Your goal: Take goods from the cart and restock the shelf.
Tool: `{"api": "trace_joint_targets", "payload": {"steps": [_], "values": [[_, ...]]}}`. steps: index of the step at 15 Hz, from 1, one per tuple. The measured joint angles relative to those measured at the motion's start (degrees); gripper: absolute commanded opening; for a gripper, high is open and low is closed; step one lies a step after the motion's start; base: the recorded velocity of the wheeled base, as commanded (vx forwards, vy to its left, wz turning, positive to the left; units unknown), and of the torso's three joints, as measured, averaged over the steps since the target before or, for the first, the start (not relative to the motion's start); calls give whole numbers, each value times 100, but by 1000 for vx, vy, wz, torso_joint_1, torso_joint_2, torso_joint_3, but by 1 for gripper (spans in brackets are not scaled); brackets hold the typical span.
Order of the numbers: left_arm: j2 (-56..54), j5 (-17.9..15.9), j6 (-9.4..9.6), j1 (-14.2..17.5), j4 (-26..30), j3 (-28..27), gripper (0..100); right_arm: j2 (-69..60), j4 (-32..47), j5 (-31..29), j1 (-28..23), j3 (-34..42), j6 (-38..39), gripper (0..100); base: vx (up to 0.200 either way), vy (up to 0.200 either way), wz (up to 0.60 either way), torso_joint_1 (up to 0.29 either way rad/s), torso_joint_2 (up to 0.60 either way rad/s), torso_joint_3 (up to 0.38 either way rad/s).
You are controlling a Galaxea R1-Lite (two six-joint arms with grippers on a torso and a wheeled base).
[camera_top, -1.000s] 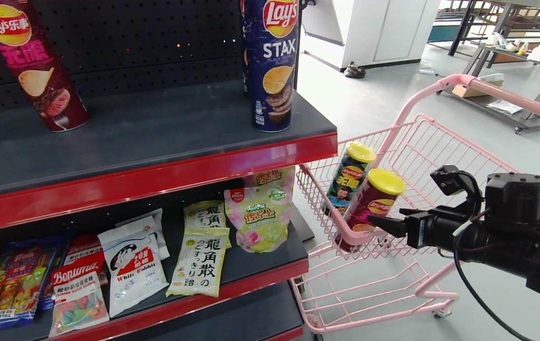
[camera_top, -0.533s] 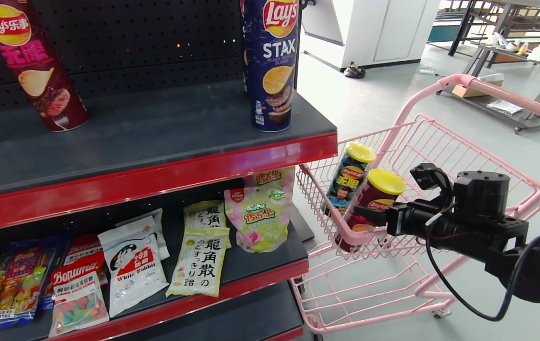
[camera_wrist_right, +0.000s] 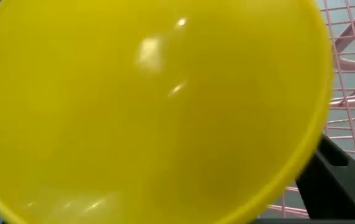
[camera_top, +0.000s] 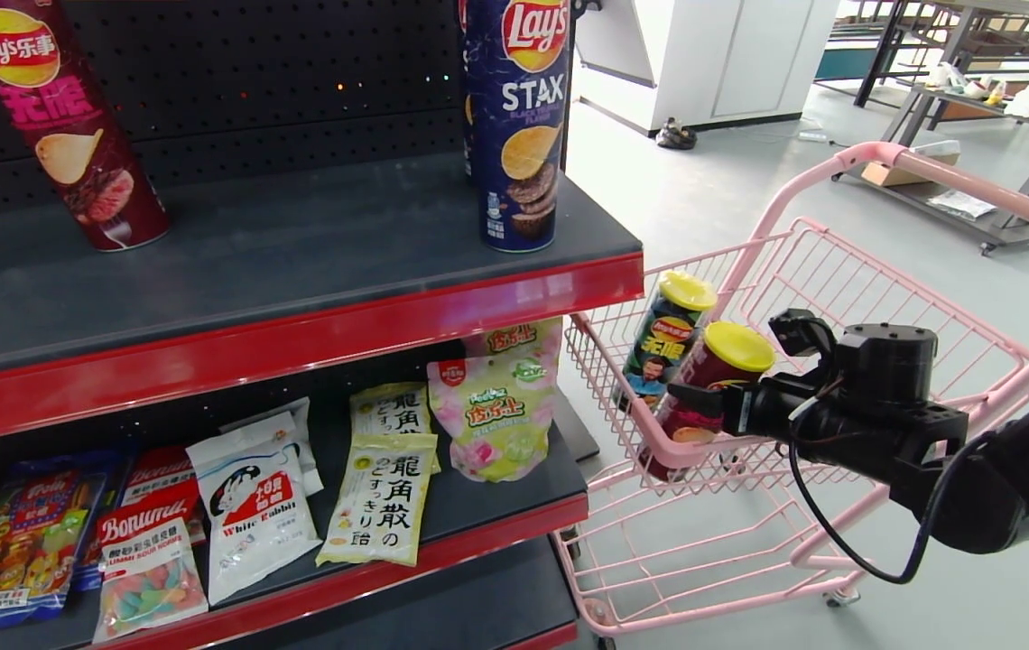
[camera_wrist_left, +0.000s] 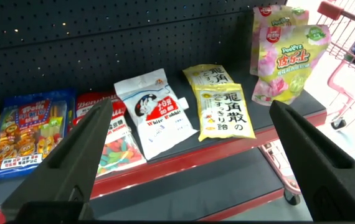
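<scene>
Two short chip cans with yellow lids stand in the front corner of the pink cart (camera_top: 848, 271): a dark green one (camera_top: 666, 343) and a red one (camera_top: 715, 375). My right gripper (camera_top: 697, 390) is open at the red can, with one finger (camera_top: 688, 397) lying across the can's near side and the other hidden behind it. The red can's yellow lid (camera_wrist_right: 152, 106) sits right against the right wrist camera, with a black finger (camera_wrist_right: 345, 180) beside it. My left gripper (camera_wrist_left: 191, 106) is open and holds nothing, facing the lower shelf's snack bags.
The upper shelf (camera_top: 298, 235) holds a tall maroon chip can (camera_top: 72, 126) at the left and a tall blue one (camera_top: 519, 126) at the right edge, with bare room between. Candy bags (camera_top: 379, 487) crowd the lower shelf. The cart handle (camera_top: 948, 181) rises behind my right arm.
My right arm has moved left and slightly down into the cart, bringing its fingers from beside the red can to around its upper part. The cans and shelf goods have not moved.
</scene>
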Motion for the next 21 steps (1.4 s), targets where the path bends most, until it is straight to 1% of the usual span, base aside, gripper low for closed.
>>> {"api": "trace_joint_targets", "payload": {"steps": [7,13,14,16,18,20,21], "values": [[0,0,22,0,0,0,100,-21,20,-6,28,52,-12,0,0,0,0,0,0,0],[0,0,16,0,0,0,100,-981,184,-61,-27,38,-246,0,0,0,0,0,0,0],[0,0,18,0,0,0,100,-1143,291,-66,-40,-20,-261,0,0,0,0,0,0,0],[0,0,13,2,0,0,100,-1548,817,-63,-93,-212,-269,0,0,0,0,0,0,0],[0,-4,13,0,0,0,100,-1918,1172,-66,-176,-378,-340,0,0,0,0,0,0,0],[0,-2,13,0,0,0,100,-2309,1435,-63,-291,-441,-501,0,0,0,0,0,0,0],[0,0,13,0,0,0,100,-2558,1697,-66,-335,-467,-536,0,0,0,0,0,0,0]]}}
